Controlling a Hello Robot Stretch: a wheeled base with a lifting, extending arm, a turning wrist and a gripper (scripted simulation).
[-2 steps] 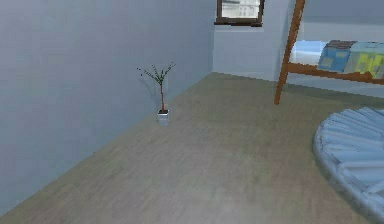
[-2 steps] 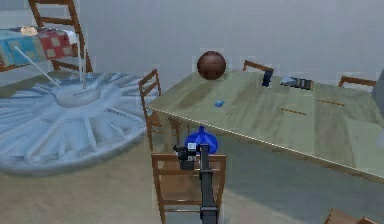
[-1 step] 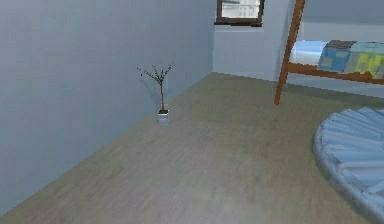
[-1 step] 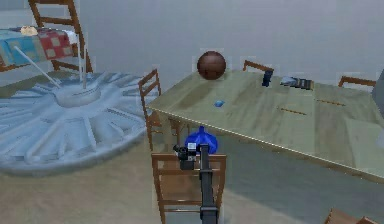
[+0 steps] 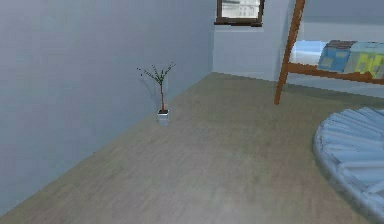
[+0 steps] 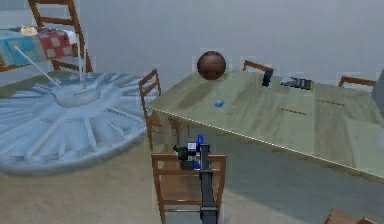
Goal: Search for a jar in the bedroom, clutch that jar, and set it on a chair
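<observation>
— Nearest the lower edge, what is counted?
— One tool (image 6: 189,152), seen against one near chair (image 6: 183,186); whether it holds anything cannot be told.
— Farther out?
— One worktop (image 6: 290,122) bearing one small blue blob (image 6: 219,102), perhaps the jar, and one brown ball (image 6: 210,65); two far chairs (image 6: 257,68) behind.

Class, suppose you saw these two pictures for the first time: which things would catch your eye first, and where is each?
In the arm side view, a dark brown ball sits near the far side of a long wooden table, and a big round blue-grey ribbed disc lies low at the left. In the forward view, a thin potted plant stands alone by the pale blue wall.
</observation>
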